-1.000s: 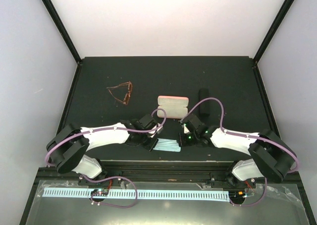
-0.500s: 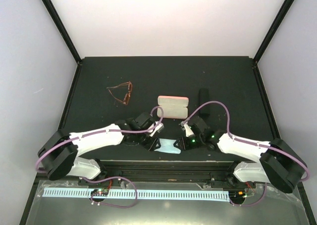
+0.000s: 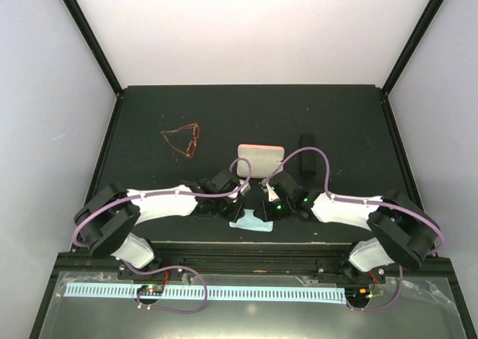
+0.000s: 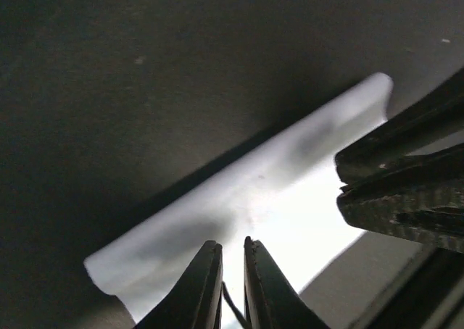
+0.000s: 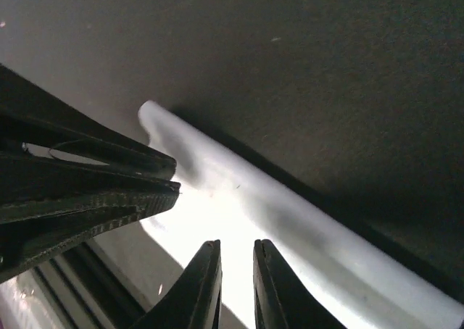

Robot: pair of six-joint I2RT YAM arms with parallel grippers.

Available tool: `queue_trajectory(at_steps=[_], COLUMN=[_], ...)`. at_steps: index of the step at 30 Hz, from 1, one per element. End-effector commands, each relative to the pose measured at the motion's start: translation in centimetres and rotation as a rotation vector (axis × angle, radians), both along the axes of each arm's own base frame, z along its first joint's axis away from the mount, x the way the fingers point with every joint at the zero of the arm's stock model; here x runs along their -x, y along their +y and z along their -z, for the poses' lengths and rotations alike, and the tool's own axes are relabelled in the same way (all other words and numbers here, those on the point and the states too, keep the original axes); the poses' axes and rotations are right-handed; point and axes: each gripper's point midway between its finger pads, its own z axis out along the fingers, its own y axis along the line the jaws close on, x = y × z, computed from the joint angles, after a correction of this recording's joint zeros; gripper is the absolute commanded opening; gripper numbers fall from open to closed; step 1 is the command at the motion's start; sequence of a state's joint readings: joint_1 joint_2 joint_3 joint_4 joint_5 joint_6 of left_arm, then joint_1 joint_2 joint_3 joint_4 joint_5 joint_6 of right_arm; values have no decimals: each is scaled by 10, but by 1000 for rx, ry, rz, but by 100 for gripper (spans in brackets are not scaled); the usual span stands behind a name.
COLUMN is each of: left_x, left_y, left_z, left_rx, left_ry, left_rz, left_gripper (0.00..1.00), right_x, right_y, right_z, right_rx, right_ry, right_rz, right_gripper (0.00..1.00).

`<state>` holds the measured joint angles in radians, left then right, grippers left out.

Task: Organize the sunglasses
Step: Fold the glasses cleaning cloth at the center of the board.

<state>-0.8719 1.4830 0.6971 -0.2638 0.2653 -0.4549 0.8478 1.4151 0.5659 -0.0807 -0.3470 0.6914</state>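
One brownish-amber pair of sunglasses (image 3: 181, 141) lies with its arms unfolded at the back left of the black table, far from both arms. My left gripper (image 3: 237, 208) (image 4: 230, 242) and right gripper (image 3: 266, 207) (image 5: 236, 242) face each other low over a light blue cloth (image 3: 250, 222) (image 4: 275, 177) (image 5: 239, 191) near the front edge. Each has its jaws a narrow gap apart, with the bright cloth showing through. The cloth's far edge is curled into a roll. The other gripper's fingers (image 4: 399, 177) (image 5: 87, 184) show close by in each wrist view.
A pink oblong case (image 3: 261, 160) lies just behind the grippers. A black case (image 3: 306, 145) stands to its right. The table's front rail (image 3: 246, 249) runs right below the cloth.
Both grippers went from shut to wider open and have now narrowed again. The arms swung apart and back toward each other over the cloth, which shifted slightly.
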Motion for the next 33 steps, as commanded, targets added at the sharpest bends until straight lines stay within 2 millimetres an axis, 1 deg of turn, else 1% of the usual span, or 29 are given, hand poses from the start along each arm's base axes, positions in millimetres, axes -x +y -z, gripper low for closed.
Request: queue_trajectory(at_steps=[1, 6, 9, 11, 14, 15, 17, 19, 21, 24, 26, 28, 30, 33], left_x=[-21, -25, -29, -31, -32, -33, -33, -33, -33, -32, -32, -29, -25, -18], left_y=[8, 29, 42, 49, 53, 52, 46, 37, 27, 17, 15, 15, 16, 21], left_z=[12, 31, 42, 46, 47, 45, 39, 29, 18, 5, 1, 3, 10, 22], left_rx=[-45, -111, -158, -190, -200, -196, -171, -126, -72, -5, 19, 26, 20, 1], left_ry=[-48, -40, -31, -26, -21, -21, -24, -26, -27, -29, -26, -12, 14, 52], left_rz=[-123, -216, -277, -308, -321, -317, -295, -264, -237, -220, -223, -229, -232, -245], left_gripper=[11, 11, 11, 10, 10, 10, 11, 13, 17, 21, 21, 20, 18, 16], right_x=[-17, -23, -28, -34, -47, -50, -55, -57, -54, -41, -33, -27, -22, -18], right_y=[4, -11, -30, -48, -75, -80, -85, -80, -68, -41, -28, -18, -11, -10], right_z=[7, 27, 37, 40, 35, 31, 21, 10, 0, -12, -14, -12, -8, 6], right_rx=[25, 124, 218, 314, 443, 468, 492, 476, 423, 298, 237, 187, 164, 183], right_ry=[-23, -22, -49, -83, -160, -182, -222, -248, -259, -245, -227, -198, -169, -132], right_rz=[78, 130, 179, 227, 302, 318, 340, 337, 305, 226, 188, 154, 130, 117], right_gripper=[15, 15, 15, 15, 15, 15, 16, 17, 19, 21, 21, 22, 21, 20])
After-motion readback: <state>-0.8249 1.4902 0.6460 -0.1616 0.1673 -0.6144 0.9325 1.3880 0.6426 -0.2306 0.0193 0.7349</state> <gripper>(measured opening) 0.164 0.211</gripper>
